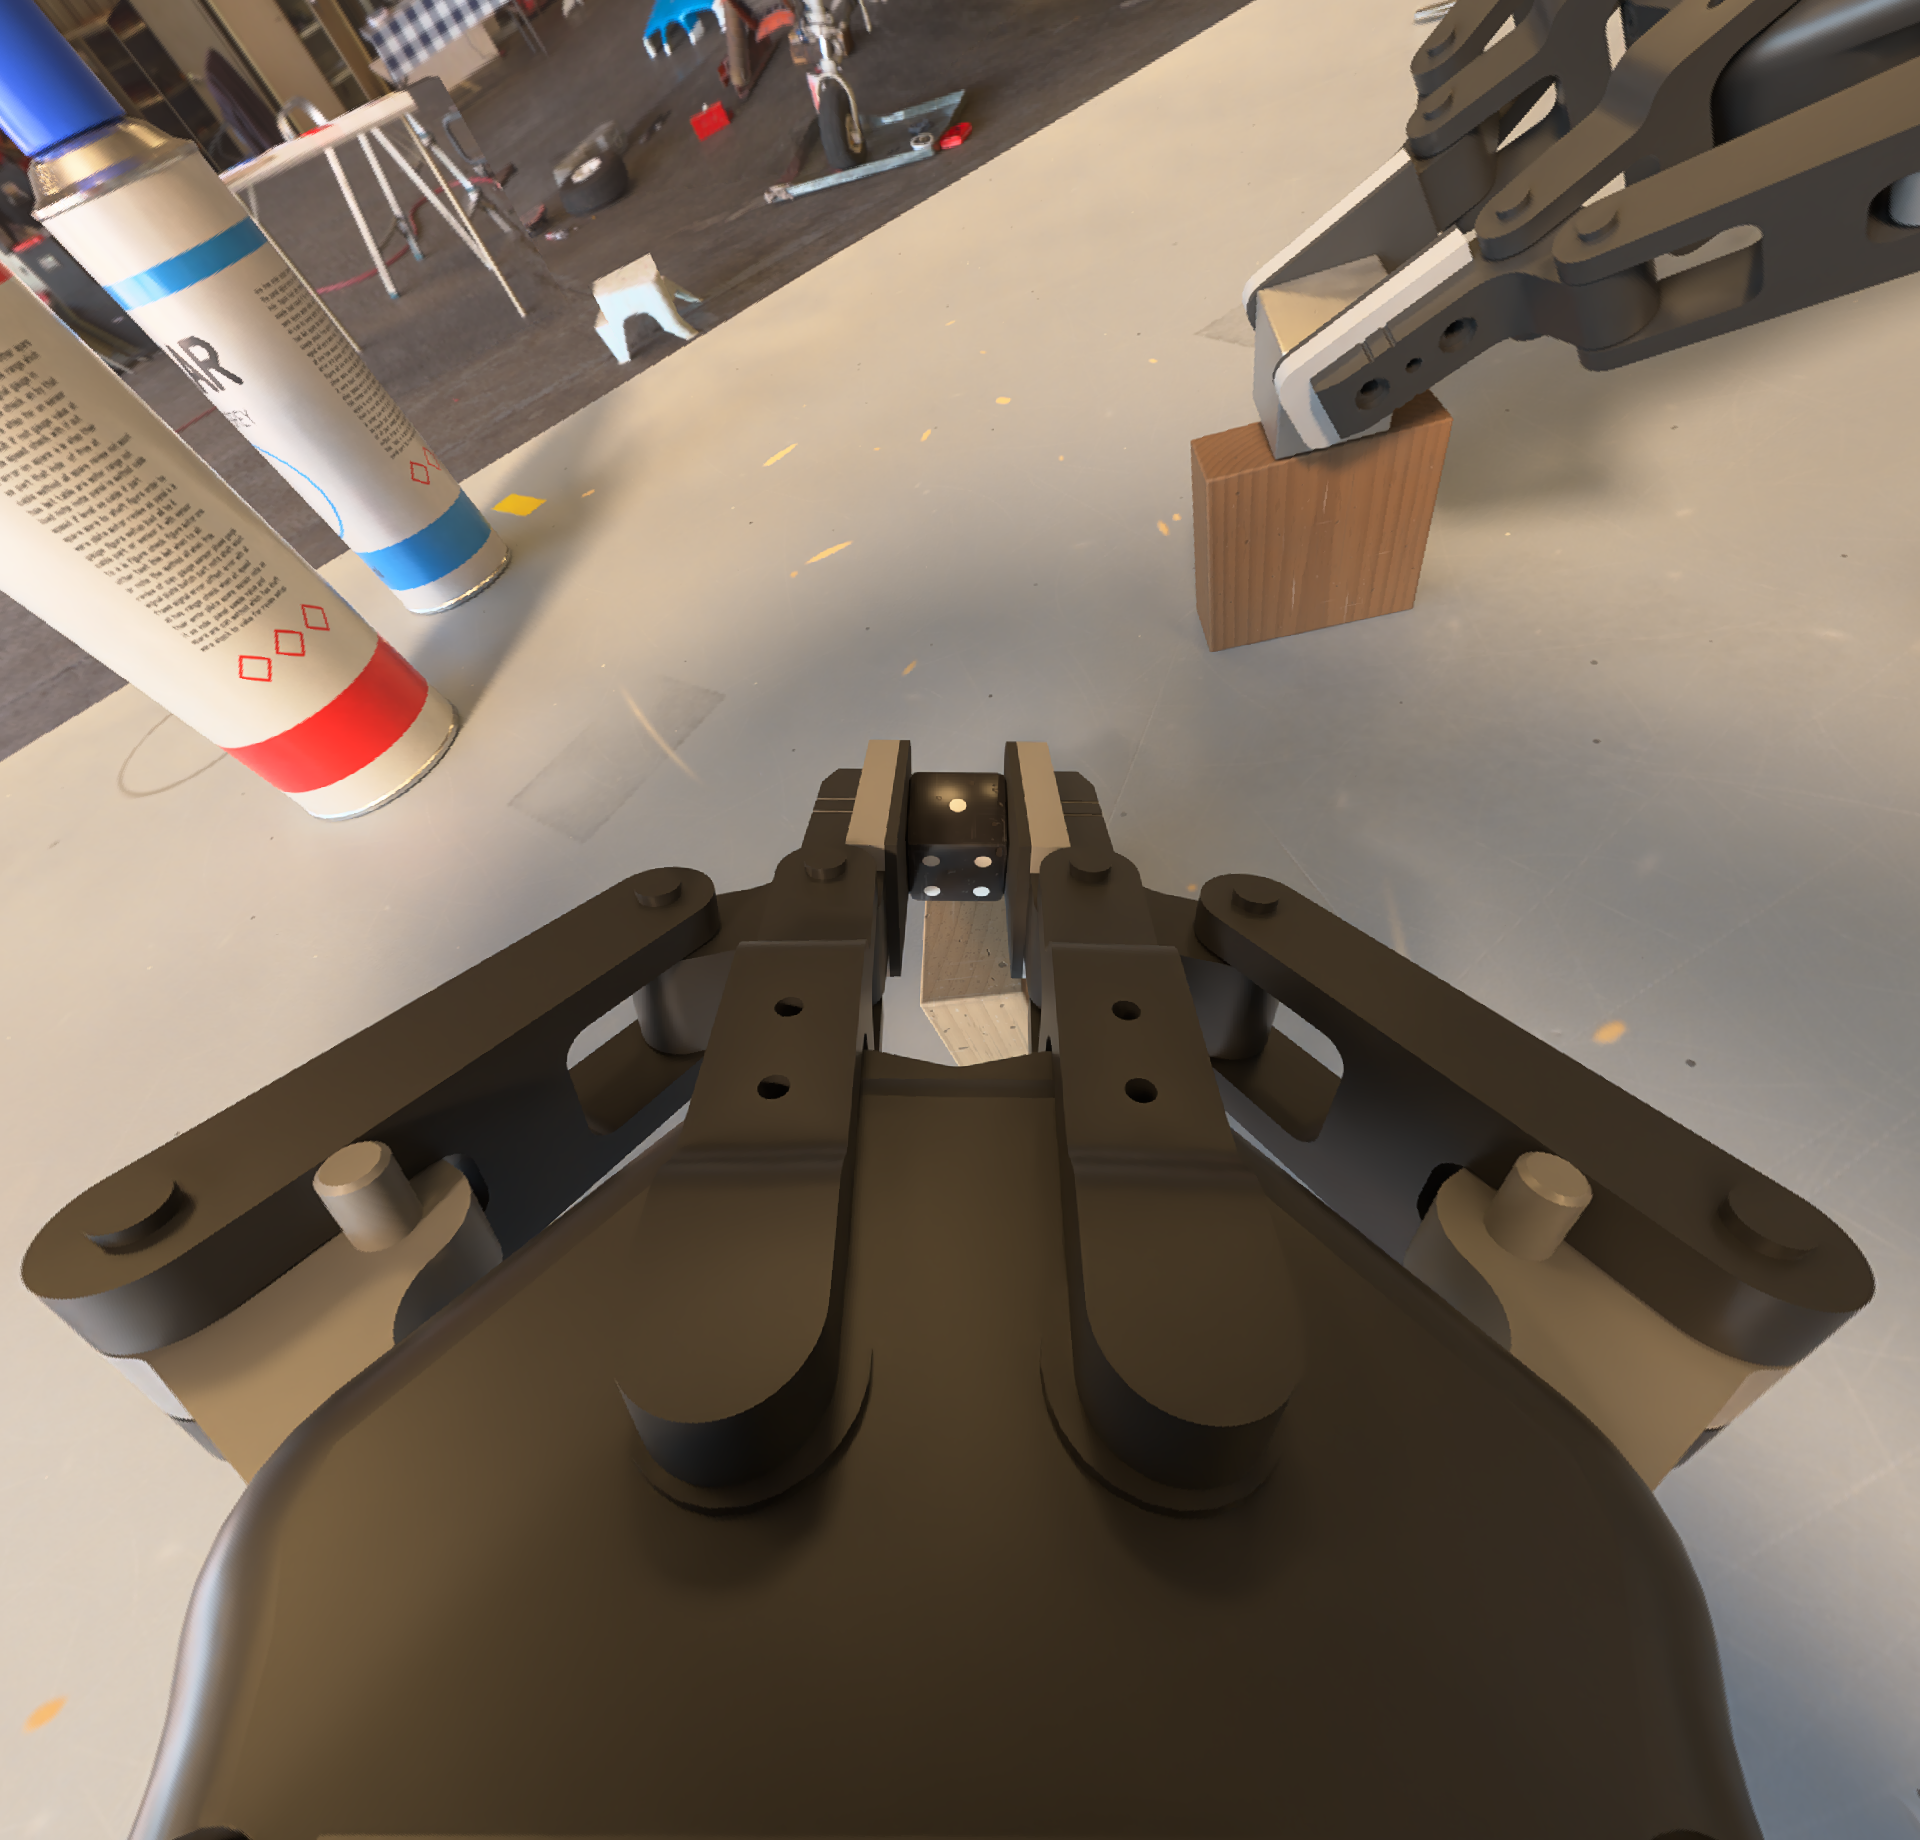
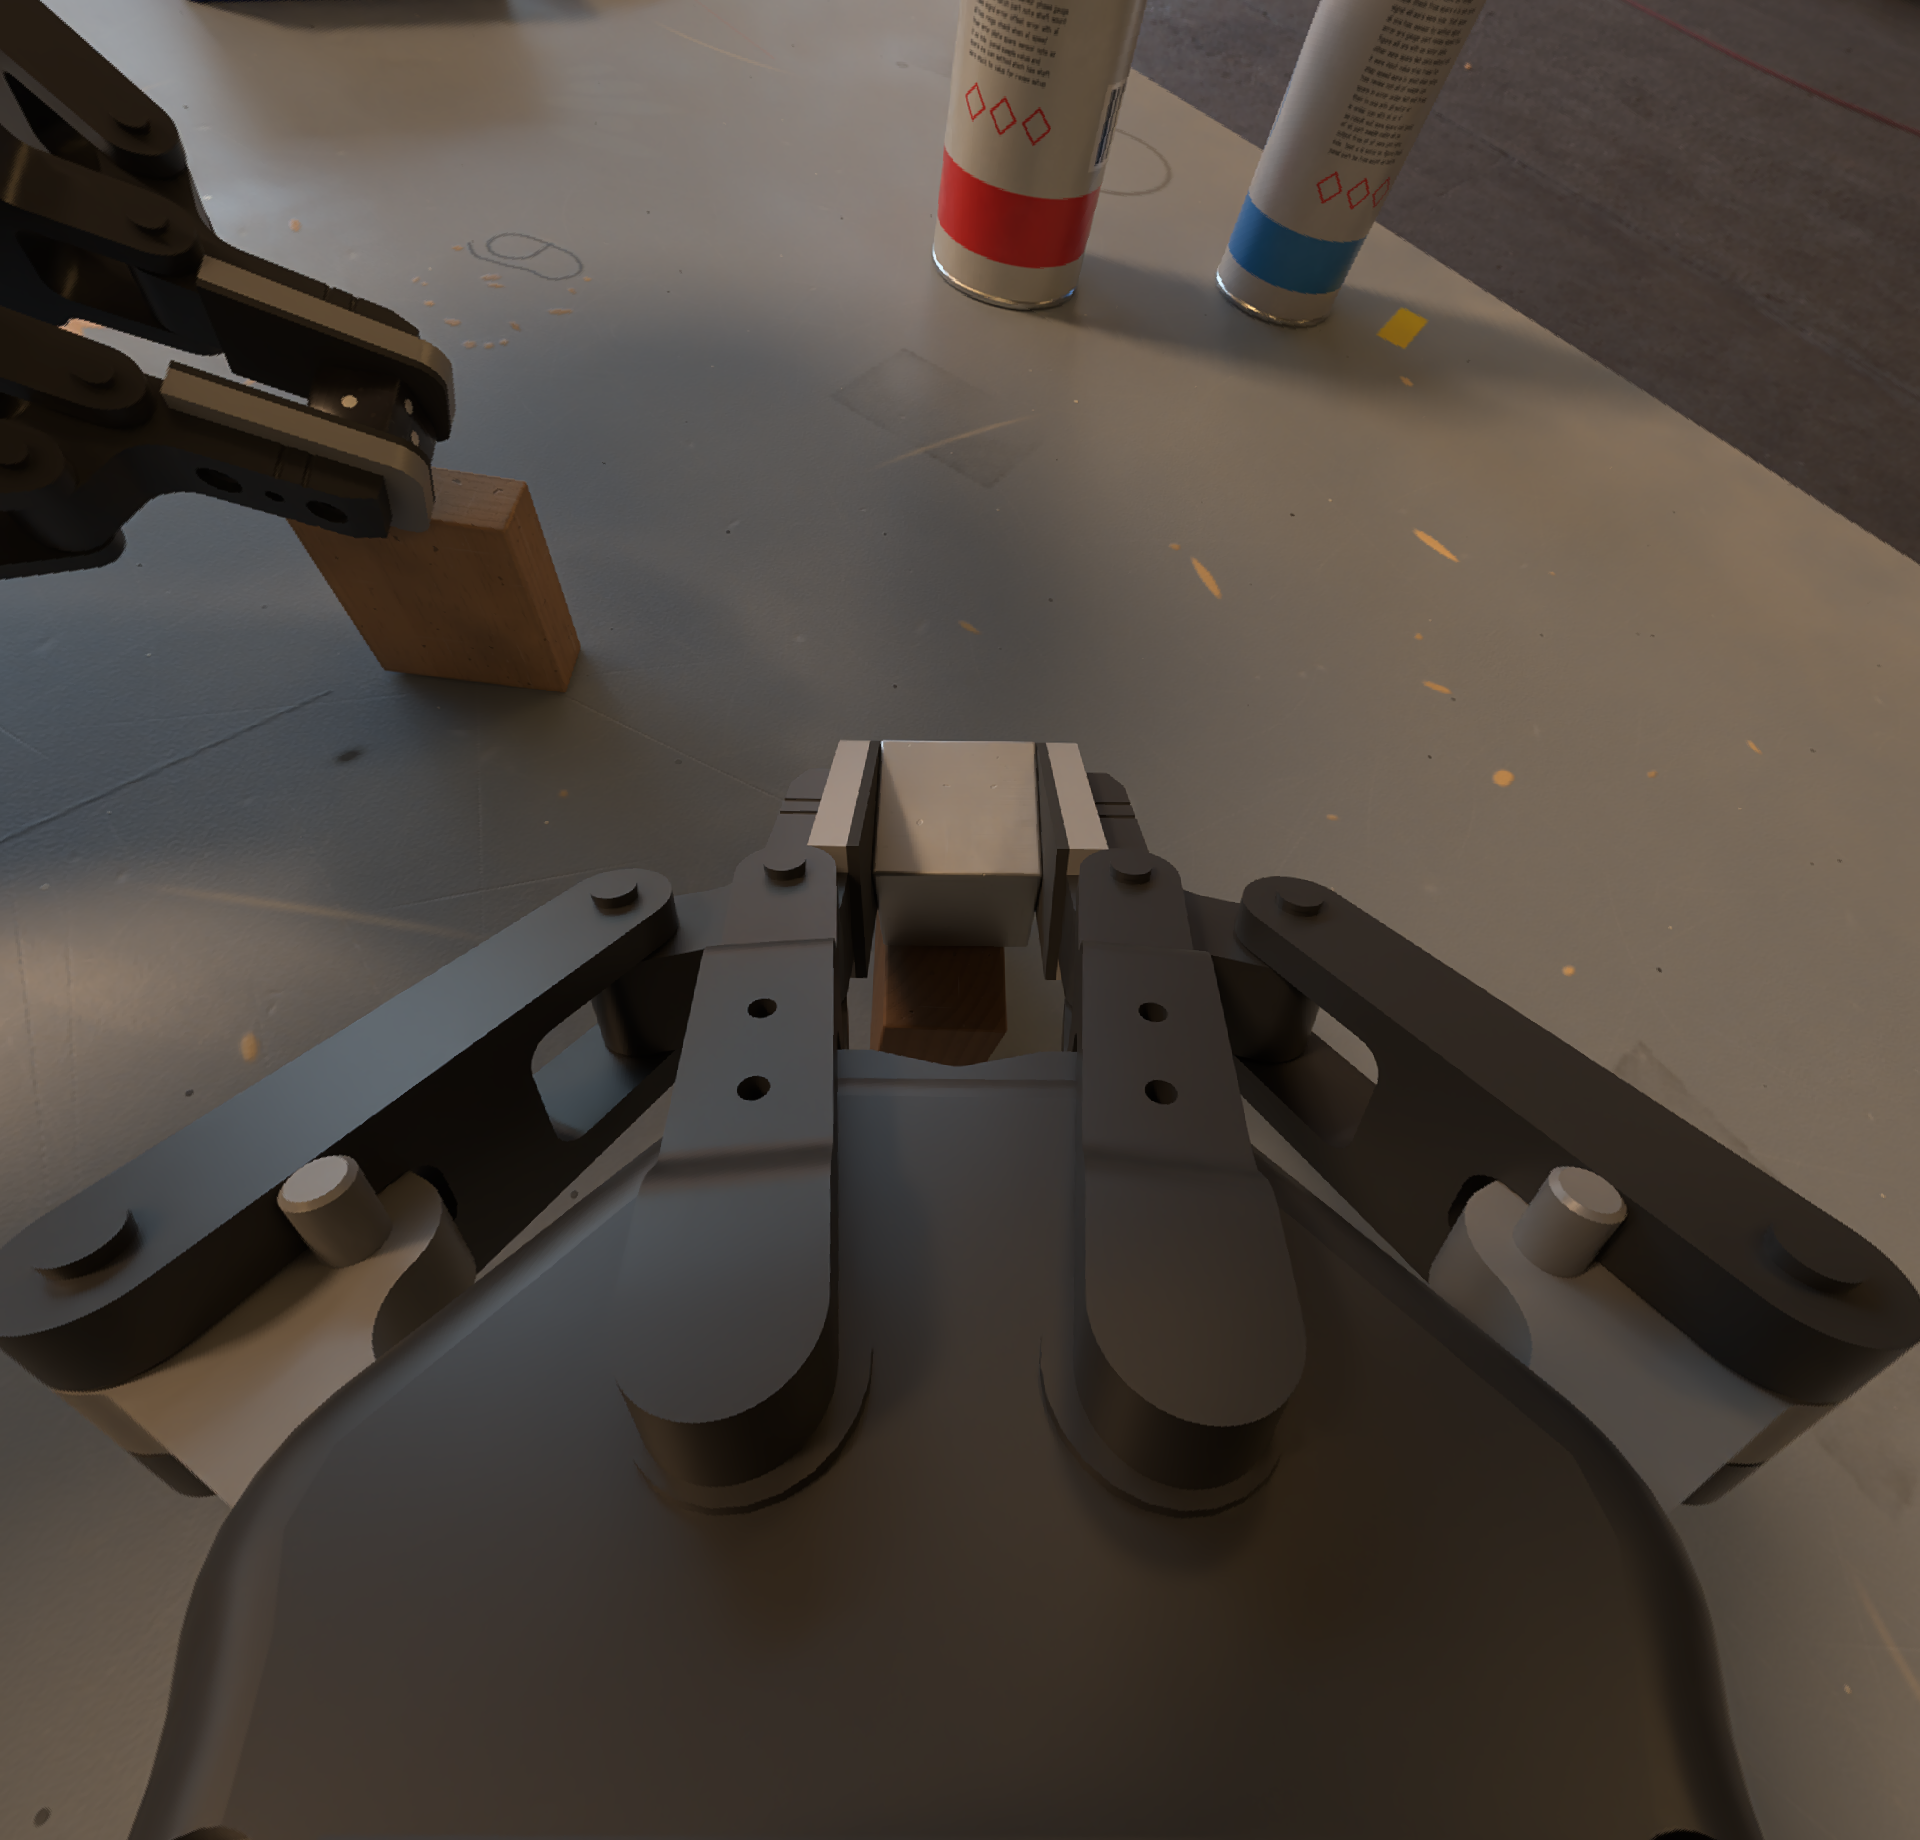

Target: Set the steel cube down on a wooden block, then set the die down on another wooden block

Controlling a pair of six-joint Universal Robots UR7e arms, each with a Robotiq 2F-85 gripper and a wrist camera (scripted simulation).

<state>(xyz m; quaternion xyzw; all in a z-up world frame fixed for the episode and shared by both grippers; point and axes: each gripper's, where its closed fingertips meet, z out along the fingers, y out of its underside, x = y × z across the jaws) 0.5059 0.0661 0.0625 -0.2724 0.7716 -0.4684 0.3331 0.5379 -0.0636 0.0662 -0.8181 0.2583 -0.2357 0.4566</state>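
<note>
Jaws, right: the right gripper (image 2: 958,824) is closed on the steel cube (image 2: 958,814), one pad flat on each side face, so the cube stays level for setting down.
Jaws, left: the left gripper (image 1: 957,819) is closed on the die (image 1: 957,834), which is black with white dots and sits between the fingertips.
Steel cube: it rests on, or just above, the top of the darker wooden block (image 1: 1314,533); contact I cannot confirm. The cube sits roughly over the middle of the narrow top.
Die: it is held over the paler wooden block (image 2: 457,585), whose top shows under the left gripper; touching or not, I cannot tell.
Blocks: both stand on their narrow side, well apart, so each arm has its own target.
Stage (my judgement): both things seem ready for release, the cube first.
Risk (my judgement): the tops are narrow, so an off-centre release may tip something.
Counter (image 2: 1247,647): grey, scratched.
Further out: a red-banded can (image 2: 1023,128) and a blue-banded can (image 2: 1320,149) stand near the far edge, clear of the work.
</note>
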